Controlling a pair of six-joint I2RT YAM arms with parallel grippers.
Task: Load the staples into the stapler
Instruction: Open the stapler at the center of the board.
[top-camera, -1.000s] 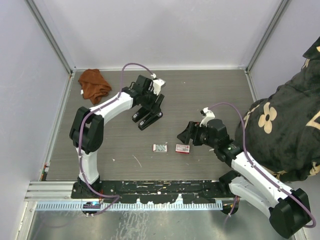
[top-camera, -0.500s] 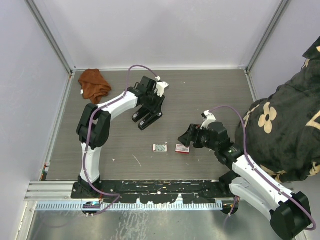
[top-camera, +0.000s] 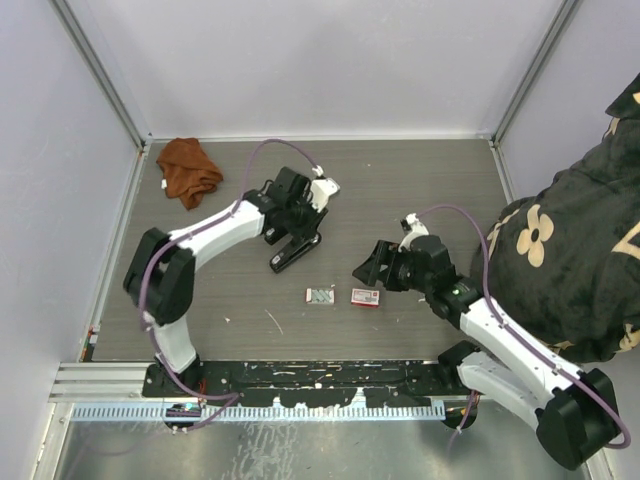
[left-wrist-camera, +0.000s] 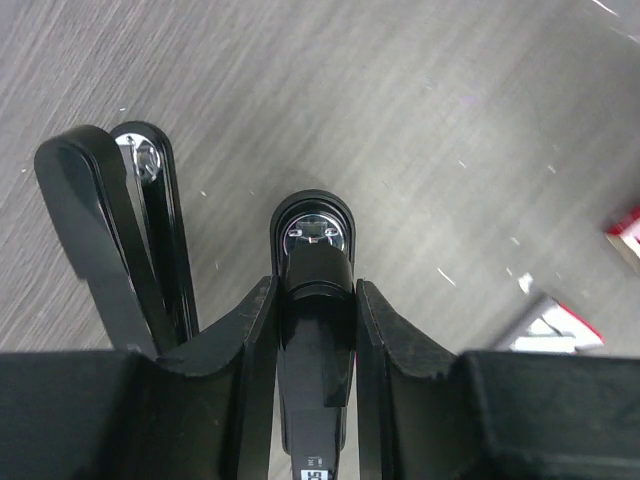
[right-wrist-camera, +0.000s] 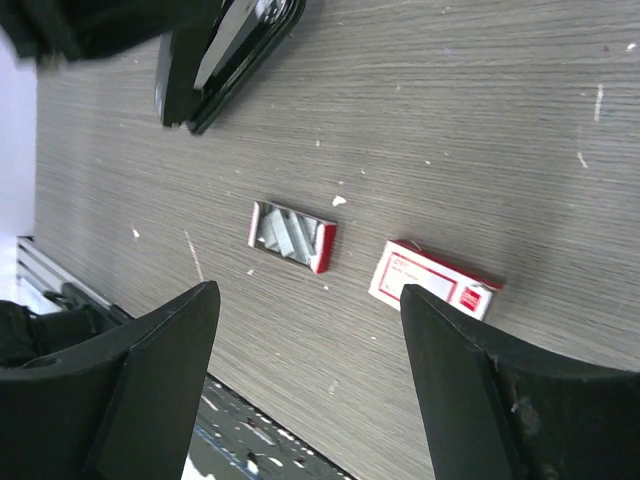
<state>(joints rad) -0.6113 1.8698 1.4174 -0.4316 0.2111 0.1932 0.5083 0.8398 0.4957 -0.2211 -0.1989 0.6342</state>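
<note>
Held inside left gripper (left-wrist-camera: 315, 292): front part of black stapler (left-wrist-camera: 317, 250). Blurred and clipped at left wrist view's right edge: staple tray (left-wrist-camera: 545, 325), red box (left-wrist-camera: 628, 232).

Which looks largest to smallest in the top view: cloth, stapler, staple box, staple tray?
1. brown cloth
2. black stapler, partly hidden
3. staple box and staple tray, too alike to rank

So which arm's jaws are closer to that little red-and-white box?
Right. The right arm's jaws hang open just beyond the red-and-white staple box, almost over it. The left arm's jaws sit farther back and left, around a black stapler.
</note>
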